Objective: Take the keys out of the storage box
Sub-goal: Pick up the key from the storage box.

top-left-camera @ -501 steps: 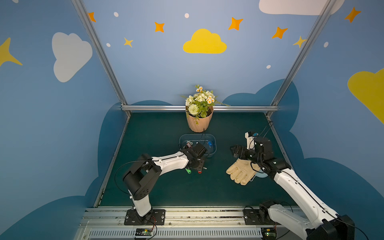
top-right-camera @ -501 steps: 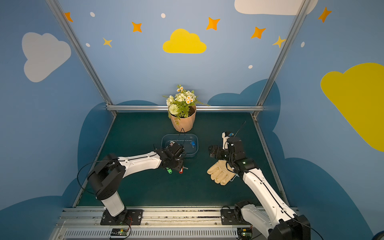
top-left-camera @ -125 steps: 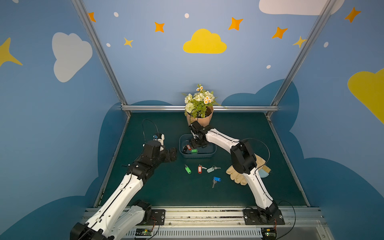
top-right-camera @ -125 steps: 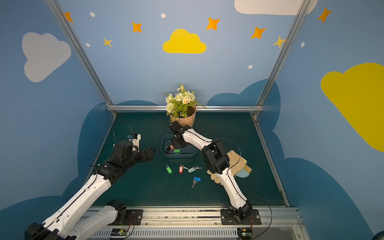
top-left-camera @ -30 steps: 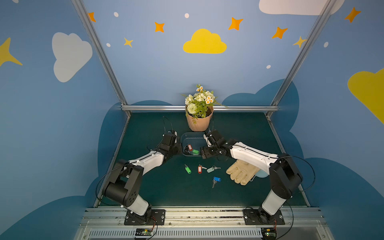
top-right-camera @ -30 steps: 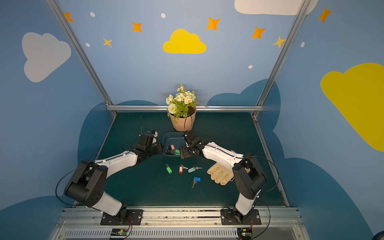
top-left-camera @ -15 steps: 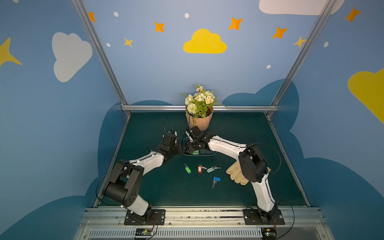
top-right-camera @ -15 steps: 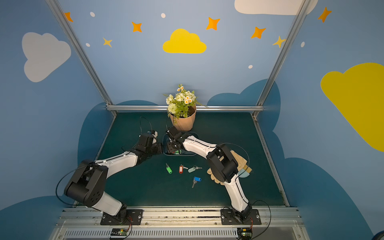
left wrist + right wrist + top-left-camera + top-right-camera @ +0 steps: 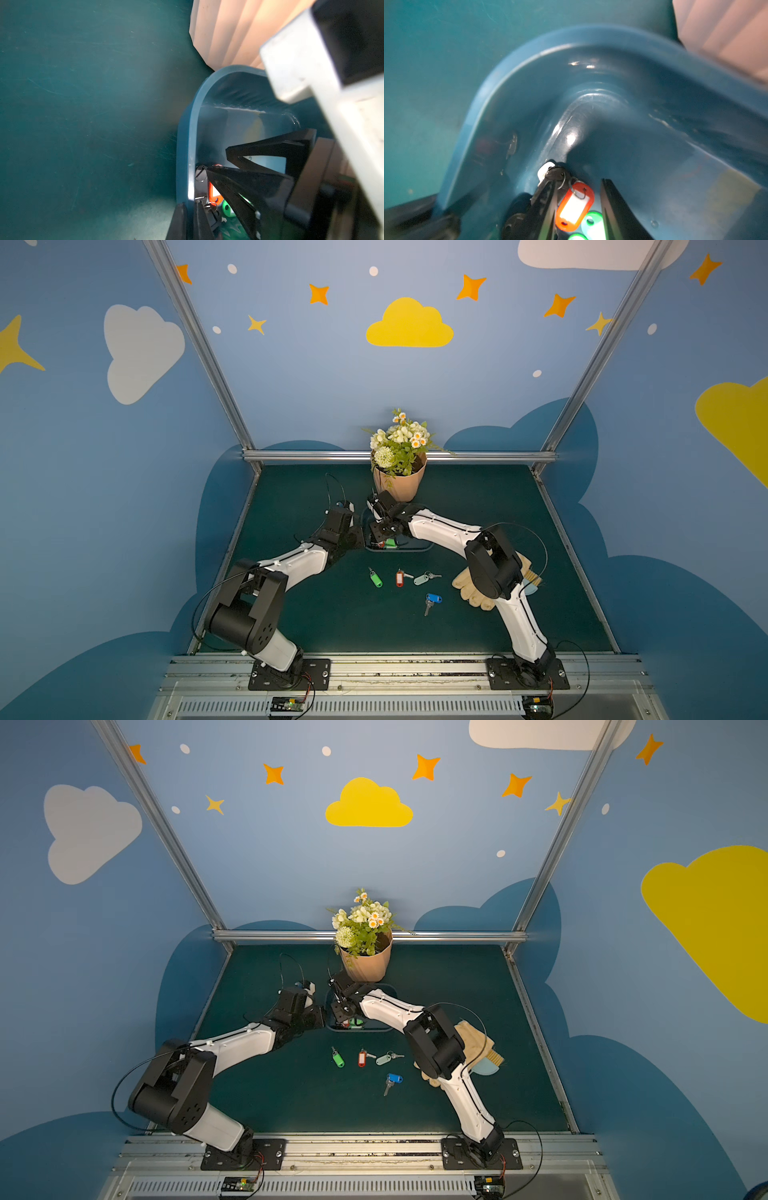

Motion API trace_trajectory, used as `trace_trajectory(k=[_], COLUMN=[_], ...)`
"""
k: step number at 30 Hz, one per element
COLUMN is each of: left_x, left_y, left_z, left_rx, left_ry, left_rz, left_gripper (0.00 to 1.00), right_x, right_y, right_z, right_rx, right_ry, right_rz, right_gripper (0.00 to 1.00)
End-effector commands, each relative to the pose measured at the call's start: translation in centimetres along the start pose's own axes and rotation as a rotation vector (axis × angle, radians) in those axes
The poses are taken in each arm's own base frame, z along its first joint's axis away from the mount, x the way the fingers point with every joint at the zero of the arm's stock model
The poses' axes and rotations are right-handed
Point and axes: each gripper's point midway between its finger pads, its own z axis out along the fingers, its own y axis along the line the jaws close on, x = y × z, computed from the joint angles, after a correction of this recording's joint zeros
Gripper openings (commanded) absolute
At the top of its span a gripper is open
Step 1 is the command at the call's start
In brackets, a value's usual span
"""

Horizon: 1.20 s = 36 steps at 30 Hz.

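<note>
Green mat (image 9: 332, 626), left gripper (image 9: 190, 204) pinching storage box (image 9: 187, 135) rim, right gripper (image 9: 578, 182) parted around red-tagged key (image 9: 575, 207)

Storage box (image 9: 417, 549): left hand (image 9: 190, 216) on end wall, right hand (image 9: 579, 207) inside, its arm (image 9: 440, 529) overhead. Flower pot (image 9: 400, 489) just behind. In front, table (image 9: 332, 614) open between scattered keys (image 9: 400, 578), glove (image 9: 473, 599).

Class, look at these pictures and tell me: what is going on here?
The left arm's jaws pinch the wall of the shallow translucent blue-grey plastic storage box. The right arm reaches inside it, jaws open either side of a small silver key with a red plastic tag; green tags lie beside it. Four tagged keys, green, red, pale grey and blue, already lie out on the dark green mat.
</note>
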Motion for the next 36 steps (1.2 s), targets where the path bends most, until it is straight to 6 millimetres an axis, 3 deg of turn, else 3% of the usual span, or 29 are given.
trace_trajectory(k=[1,8,14,28,32,36], left_x=[0.1,0.0,0.2,0.5,0.4,0.4], left_y=[0.3,0.2,0.4,0.8,0.8,0.8], left_z=[0.1,0.0,0.0,0.0,-0.1,-0.2], left_rx=[-0.017,-0.013,-0.019,-0.035,-0.036,-0.038], left_ry=[0.014,0.015,0.023,0.041,0.042,0.042], left_rz=[0.015,0.01,0.006,-0.008,-0.008,-0.009], left_gripper=[0.03,0.03,0.03,0.03,0.03,0.03], right_x=[0.8,1.2,0.4,-1.8,-1.2,0.5], right_y=[0.1,0.2,0.3,0.6,0.8,2.1], right_z=[0.7,1.2,-0.1,-8.1,-10.6,-14.8], right_rx=[-0.001,-0.002,-0.004,-0.017,-0.035,-0.115], right_ry=[0.033,0.049,0.023,-0.107,-0.112,-0.14], right_rz=[-0.017,-0.028,-0.041,-0.091,-0.099,-0.122], right_gripper=[0.4,0.2,0.03,0.0,0.0,0.0])
